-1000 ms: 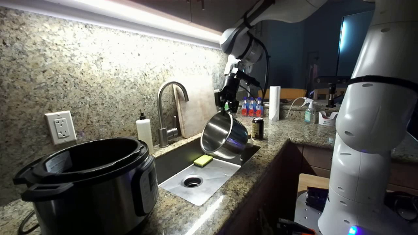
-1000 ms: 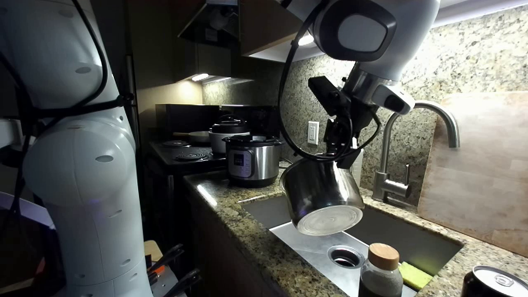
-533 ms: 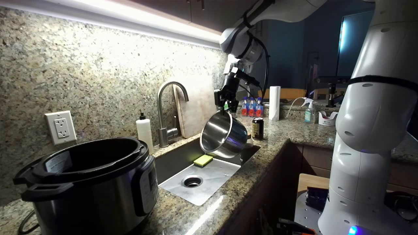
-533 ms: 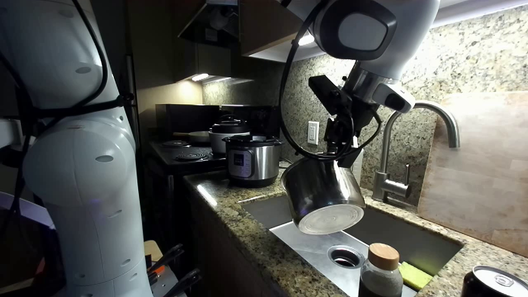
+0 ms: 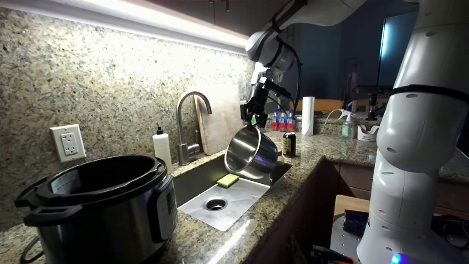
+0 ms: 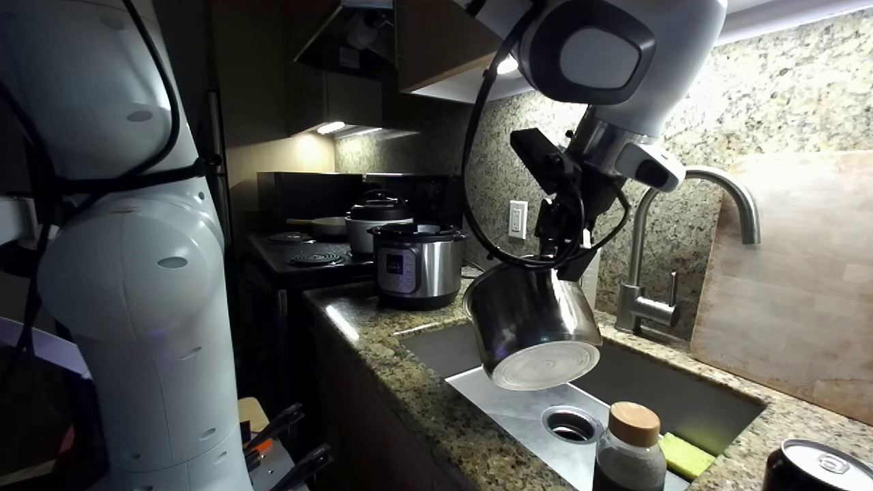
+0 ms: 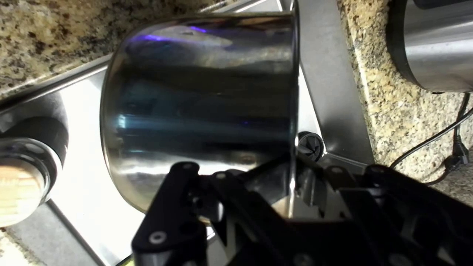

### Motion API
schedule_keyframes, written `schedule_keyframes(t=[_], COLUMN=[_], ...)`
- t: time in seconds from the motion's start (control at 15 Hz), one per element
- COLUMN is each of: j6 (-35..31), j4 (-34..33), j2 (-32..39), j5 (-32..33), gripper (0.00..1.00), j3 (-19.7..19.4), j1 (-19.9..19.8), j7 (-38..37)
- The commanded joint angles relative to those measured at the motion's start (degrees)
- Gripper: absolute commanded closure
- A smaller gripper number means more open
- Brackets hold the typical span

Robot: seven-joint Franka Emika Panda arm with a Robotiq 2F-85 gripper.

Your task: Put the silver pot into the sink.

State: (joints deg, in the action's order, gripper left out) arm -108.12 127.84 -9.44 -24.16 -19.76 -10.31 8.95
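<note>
Silver pot (image 7: 207,96), tilted, rim pinched between fingers (image 5: 261,120) (sink (image 5: 238,203) below)

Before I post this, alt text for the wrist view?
The silver pot hangs tilted over the sink, its rim pinched in the gripper. The drain shows just past the rim; at left, a wood-lidded bottle; upper right, part of a steel cooker.

Up over the sink (image 6: 675,390), in an exterior view, hangs the silver pot (image 6: 528,310), the hand (image 6: 560,259) clamped on it! Tilted, too, its pale underside towards us. A yellow-green sponge (image 6: 685,457) lies in the sink; in the foreground, a wooden-capped jar (image 6: 632,443), and at the corner a black can (image 6: 822,469). Off to the right the faucet (image 6: 638,259) arches, a pale board (image 6: 784,286) beside it. Further back, the multicooker (image 6: 433,269) sits on the granite surface (image 6: 416,382), the stove (image 6: 276,254) beyond.
</note>
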Motion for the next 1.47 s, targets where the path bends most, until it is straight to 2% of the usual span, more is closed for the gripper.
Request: schedule_keyframes(t=[0.0, 0.33, 0.53, 0.87, 1.4], j6=[0.2, 0.2, -2.6, -5.8, -8.4], j4=[-0.1, -0.1, 0.8, -1.3, -6.0], j2=[0.3, 0.4, 0.9, 5.8, 14.4], j5=[-0.2, -0.2, -0.1, -3.3, -7.5], gripper=[1.0, 1.0, 1.0, 1.0, 1.0], j3=[1.2, 1.2, 3.1, 5.9, 7.1], j1=[-1.3, -1.3, -0.2, 0.8, -0.3], j7=[0.2, 0.2, -0.9, -0.9, -0.9])
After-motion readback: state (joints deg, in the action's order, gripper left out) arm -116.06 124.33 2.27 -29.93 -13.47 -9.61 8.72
